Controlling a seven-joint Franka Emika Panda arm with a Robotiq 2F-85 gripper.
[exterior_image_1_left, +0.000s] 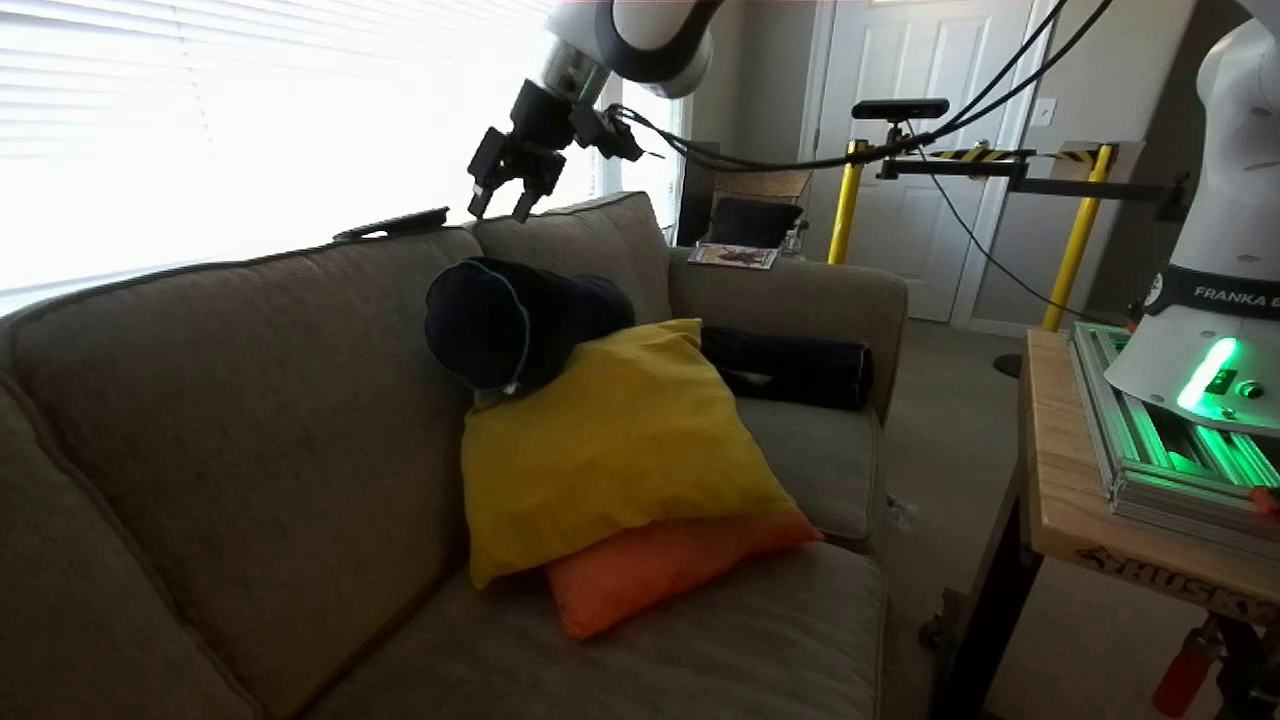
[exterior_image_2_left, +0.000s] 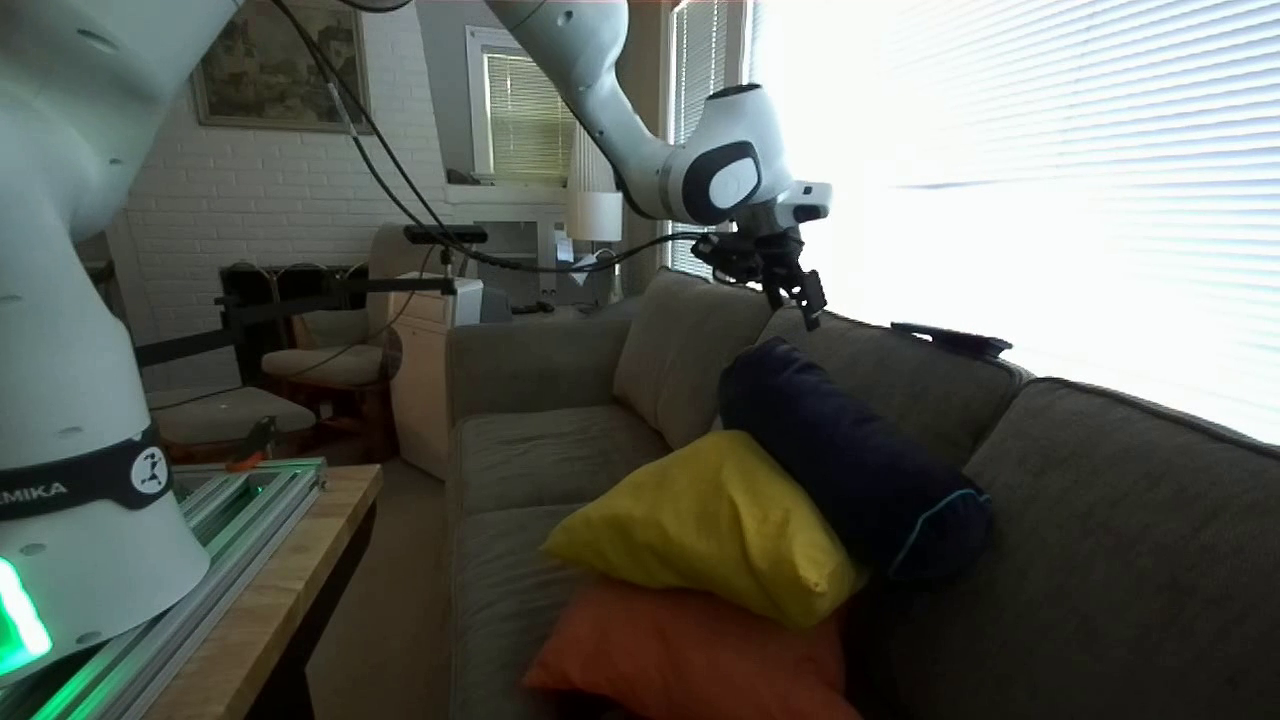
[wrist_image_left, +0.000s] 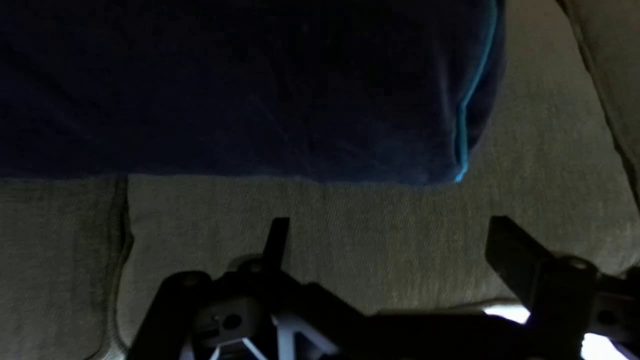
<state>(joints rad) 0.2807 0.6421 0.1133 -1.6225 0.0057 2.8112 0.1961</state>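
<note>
The hand (wrist_image_left: 387, 232) is hanging by the top edge of the sofa back (exterior_image_1_left: 250, 420), fingers well apart, holding nothing; contact with the fabric isn't showing clearly. Nearest piece: the navy bolster (exterior_image_2_left: 850, 455), lying against the sofa back and alongside the yellow pillow (exterior_image_1_left: 620, 450), which is resting on the orange pillow (exterior_image_1_left: 680, 575). In the wrist view the bolster is running roughly parallel to the line between the fingertips, so gripping across it is probably needing a wrist turn and a move off the sofa back. It is looking too fat for spanning; pinching a fold or the teal piping (wrist_image_left: 463, 135) is likely working better. The soft body is probably giving way, so pressing in lightly before closing is making sense. A flat black object (exterior_image_2_left: 950, 339) is sitting on the sofa back near the hand, so wide sweeps are risking a knock.
</note>
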